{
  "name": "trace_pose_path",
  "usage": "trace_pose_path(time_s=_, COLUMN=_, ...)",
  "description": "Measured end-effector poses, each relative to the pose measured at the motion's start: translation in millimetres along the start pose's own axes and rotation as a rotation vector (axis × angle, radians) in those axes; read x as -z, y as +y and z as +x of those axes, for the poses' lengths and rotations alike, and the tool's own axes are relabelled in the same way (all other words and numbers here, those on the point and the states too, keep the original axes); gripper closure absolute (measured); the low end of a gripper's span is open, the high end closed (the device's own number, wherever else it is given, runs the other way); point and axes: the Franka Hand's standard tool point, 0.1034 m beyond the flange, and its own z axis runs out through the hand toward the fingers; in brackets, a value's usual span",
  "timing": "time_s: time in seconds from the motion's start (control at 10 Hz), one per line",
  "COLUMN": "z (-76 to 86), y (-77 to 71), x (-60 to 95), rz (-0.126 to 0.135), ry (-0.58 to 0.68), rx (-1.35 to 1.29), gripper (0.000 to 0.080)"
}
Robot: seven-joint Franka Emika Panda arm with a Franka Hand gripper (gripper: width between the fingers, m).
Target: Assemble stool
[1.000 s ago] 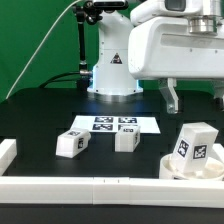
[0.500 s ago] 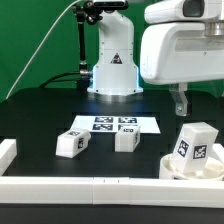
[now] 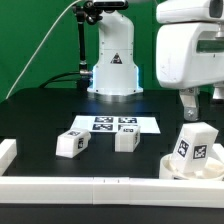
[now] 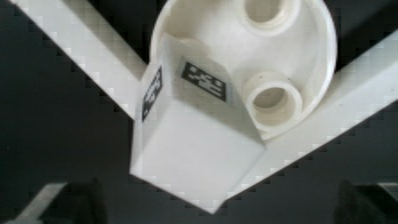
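Note:
The round white seat (image 3: 176,168) lies at the exterior view's lower right, against the corner of the rails. One tagged white leg (image 3: 197,145) stands tilted on it. Two more tagged legs (image 3: 70,143) (image 3: 127,140) lie loose on the black table. My gripper (image 3: 203,103) hangs open and empty just above the leg on the seat. In the wrist view the seat (image 4: 240,45) shows two round holes, with the leg (image 4: 192,140) lying over its edge. My dark fingertips (image 4: 45,205) stand wide apart, and the gripper (image 4: 199,214) holds nothing.
The marker board (image 3: 113,124) lies flat behind the loose legs. A long white rail (image 3: 100,187) runs along the front, with a short end piece (image 3: 8,152) at the exterior view's left. The robot base (image 3: 112,60) stands at the back.
My gripper has moved steadily toward the exterior view's right and now hangs over the leg on the seat. The parts have not moved.

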Motion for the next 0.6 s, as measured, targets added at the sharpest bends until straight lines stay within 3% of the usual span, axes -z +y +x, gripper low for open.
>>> trace_pose_path(time_s=0.4, z=-5.1, y=6.7, x=-3.2, rz=-0.019, ry=-0.034, rx=0.399, gripper=0.015)
trace_pose_path(time_s=0.6, z=0.7, y=11.8, x=-5.0, rz=-0.029, ry=-0.058, rx=0.58, gripper=0.015)
